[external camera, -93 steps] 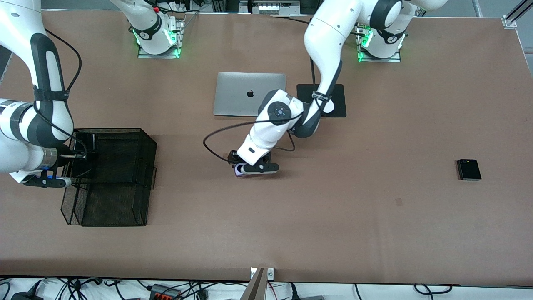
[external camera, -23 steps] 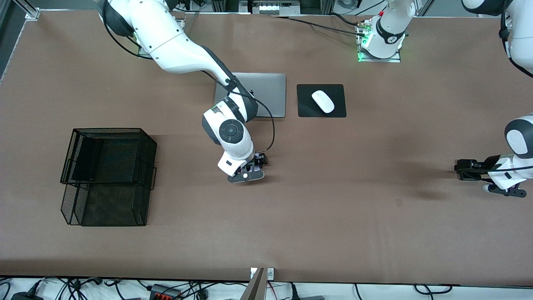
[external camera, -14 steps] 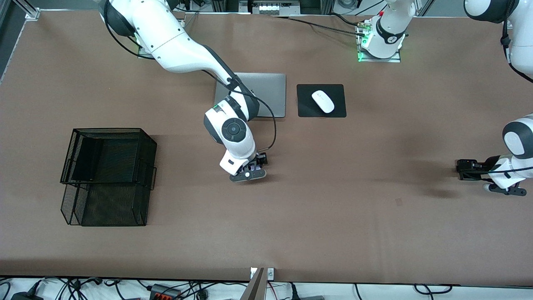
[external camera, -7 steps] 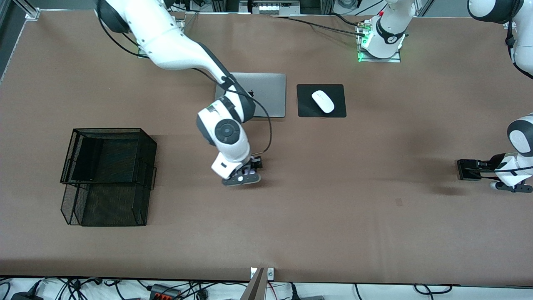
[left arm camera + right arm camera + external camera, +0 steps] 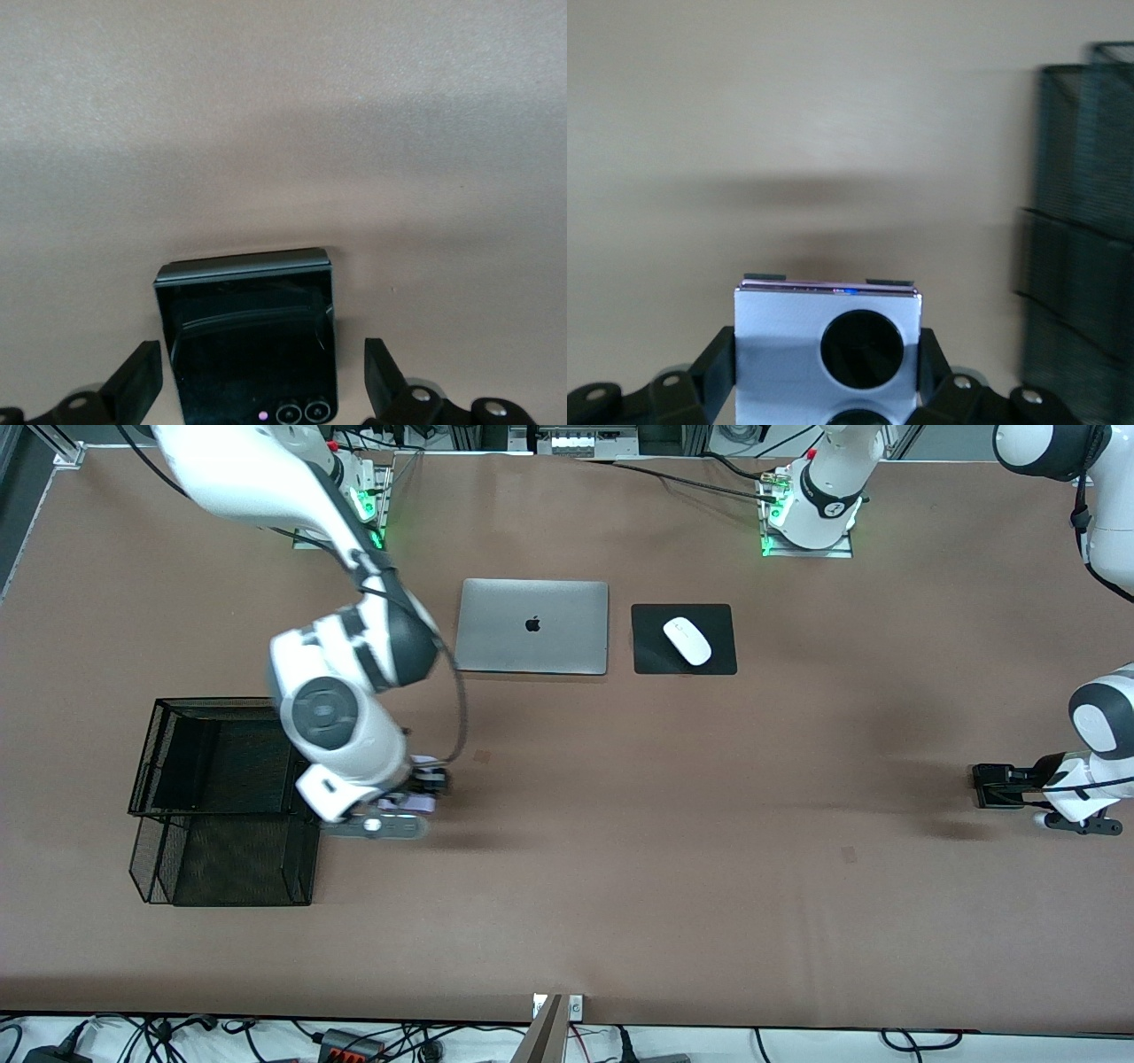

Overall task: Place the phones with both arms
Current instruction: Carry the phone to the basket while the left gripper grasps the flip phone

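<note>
While carrying lavender phone (image 5: 828,350) pinched in right gripper (image 5: 390,815), approach mesh tray (image 5: 168,797) at nine o'clock, keeping level; left gripper (image 5: 261,403) spread astride black phone (image 5: 248,345).

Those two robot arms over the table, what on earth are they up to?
They are gathering phones. The right hand is shut on a small lavender phone and carries it above the table, close to the black mesh basket at the right arm's end. The left hand is open around a small black phone that lies flat on the table at the left arm's end, not yet gripped. A closed silver laptop and a white mouse sit untouched.
</note>
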Robot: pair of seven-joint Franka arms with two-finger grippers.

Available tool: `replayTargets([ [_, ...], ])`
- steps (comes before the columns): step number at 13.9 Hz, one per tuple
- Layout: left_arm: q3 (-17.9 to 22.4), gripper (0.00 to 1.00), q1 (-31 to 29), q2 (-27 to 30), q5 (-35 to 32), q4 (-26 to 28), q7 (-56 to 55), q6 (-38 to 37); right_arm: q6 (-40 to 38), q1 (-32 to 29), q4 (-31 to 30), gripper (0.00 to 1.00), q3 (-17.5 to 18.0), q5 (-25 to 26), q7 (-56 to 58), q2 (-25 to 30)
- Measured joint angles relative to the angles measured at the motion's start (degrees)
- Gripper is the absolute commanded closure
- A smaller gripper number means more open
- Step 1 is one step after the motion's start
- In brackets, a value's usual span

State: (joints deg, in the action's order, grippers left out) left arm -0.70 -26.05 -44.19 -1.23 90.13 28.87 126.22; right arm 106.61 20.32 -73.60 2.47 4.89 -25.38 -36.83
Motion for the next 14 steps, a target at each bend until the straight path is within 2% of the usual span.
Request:
replayTargets([
  [4,0.0,0.00,0.0,-0.1,0.0,0.7,0.0,0.9,-1.4,-7.5,-7.9,0.63,-0.3,0.1,5.0,4.9],
  [5,0.0,0.07,0.0,-0.2,0.0,0.8,0.0,1.2,-1.4,-9.3,-9.7,0.63,-0.3,0.1,6.7,5.7],
  [6,0.0,0.24,0.0,-0.2,0.0,0.9,0.0,1.6,-1.4,-11.1,-11.1,0.63,-0.3,0.1,8.8,6.1],
  [8,0.0,0.48,0.0,-0.3,-0.1,0.9,0.1,2.0,-1.4,-14.8,-12.6,0.63,-0.3,0.1,13.1,6.6],
  [10,0.0,0.59,0.0,-0.3,-0.2,0.9,0.1,2.0,-1.4,-17.4,-14.2,0.63,-0.3,0.1,15.3,7.2],
  [12,-0.1,0.60,0.2,-0.2,-0.7,0.9,0.1,1.6,-1.4,-18.1,-16.5,0.63,-0.3,0.1,15.5,8.4],
  [14,-0.4,0.60,1.0,0.2,-1.0,0.6,0.0,-2.2,-1.1,-18.3,-17.8,0.63,-0.3,0.1,15.5,9.1],
])
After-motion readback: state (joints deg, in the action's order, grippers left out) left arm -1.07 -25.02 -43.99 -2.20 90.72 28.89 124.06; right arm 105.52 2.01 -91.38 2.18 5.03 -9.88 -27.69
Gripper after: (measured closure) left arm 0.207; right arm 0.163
